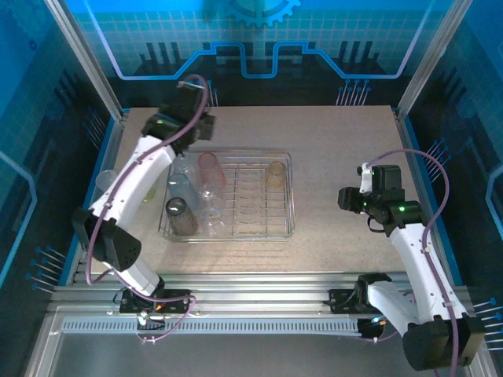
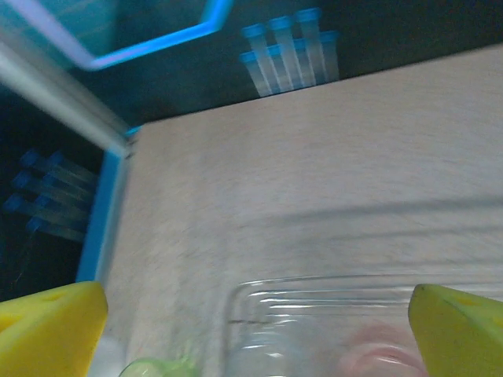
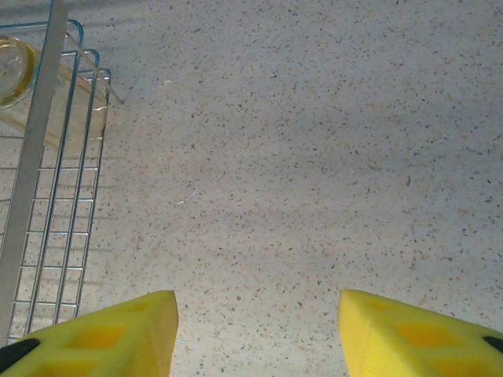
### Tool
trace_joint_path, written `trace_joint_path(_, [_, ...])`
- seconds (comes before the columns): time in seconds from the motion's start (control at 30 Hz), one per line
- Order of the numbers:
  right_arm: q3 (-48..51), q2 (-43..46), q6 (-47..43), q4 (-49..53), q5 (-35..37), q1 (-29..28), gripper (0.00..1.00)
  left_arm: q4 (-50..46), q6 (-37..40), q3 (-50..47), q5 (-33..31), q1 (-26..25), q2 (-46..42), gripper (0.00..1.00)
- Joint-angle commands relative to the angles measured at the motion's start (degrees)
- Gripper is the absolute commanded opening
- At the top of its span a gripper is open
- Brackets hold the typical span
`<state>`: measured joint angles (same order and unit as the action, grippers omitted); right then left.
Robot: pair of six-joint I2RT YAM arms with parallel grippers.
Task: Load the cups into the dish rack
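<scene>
The silver wire dish rack (image 1: 259,232) sits mid-table. Inside it stand a pink cup (image 1: 211,168), a pale blue cup (image 1: 179,187), a smoky grey cup (image 1: 181,217), clear cups (image 1: 209,201) and an amber cup (image 1: 275,174). A clear cup (image 1: 106,181) and a yellow-green cup (image 1: 152,191) stand on the table left of the rack. My left gripper (image 1: 191,132) hovers open and empty over the rack's far left corner (image 2: 236,298), with the pink cup (image 2: 377,353) and the green cup (image 2: 153,367) just below. Over bare table right of the rack (image 3: 47,196), my right gripper (image 3: 255,302) stands open and empty.
A raised blue-edged frame (image 1: 114,137) borders the table's left side, close to the two loose cups. The amber cup (image 3: 16,71) lies at the rack's far right corner in the right wrist view. Speckled tabletop (image 1: 346,141) stretches right of the rack.
</scene>
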<state>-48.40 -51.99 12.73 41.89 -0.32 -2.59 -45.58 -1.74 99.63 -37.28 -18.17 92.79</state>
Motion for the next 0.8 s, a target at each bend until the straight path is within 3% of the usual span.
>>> trace_joint_path(0.0, [-0.74, 0.31, -1.65, -1.28, -0.8, 1.27, 0.57, -0.87, -9.52, -4.12, -2.37, 7.51, -3.67, 0.99])
trace_joint_path(0.17, [-1.06, -0.29, -2.25, -1.46, -1.51, 1.63, 0.58, 5.15, -13.35, -15.23, 4.17, 20.29, -9.83, 0.99])
trace_joint_path(0.37, [-1.7, -0.57, -3.15, -0.87, -1.75, 2.19, 0.58, -1.03, -23.16, -17.91, 4.99, 33.51, -6.9, 0.99])
trace_joint_path(0.5, [-1.7, -0.85, -3.3, -0.88, -2.43, 2.41, 0.58, -6.39, -27.27, -16.26, 6.65, 39.18, -1.76, 0.99])
trace_joint_path(0.77, [-2.42, -1.04, -3.47, -0.32, -2.54, 2.59, 0.58, -3.85, -31.76, -20.28, 15.93, 46.98, 1.08, 0.99])
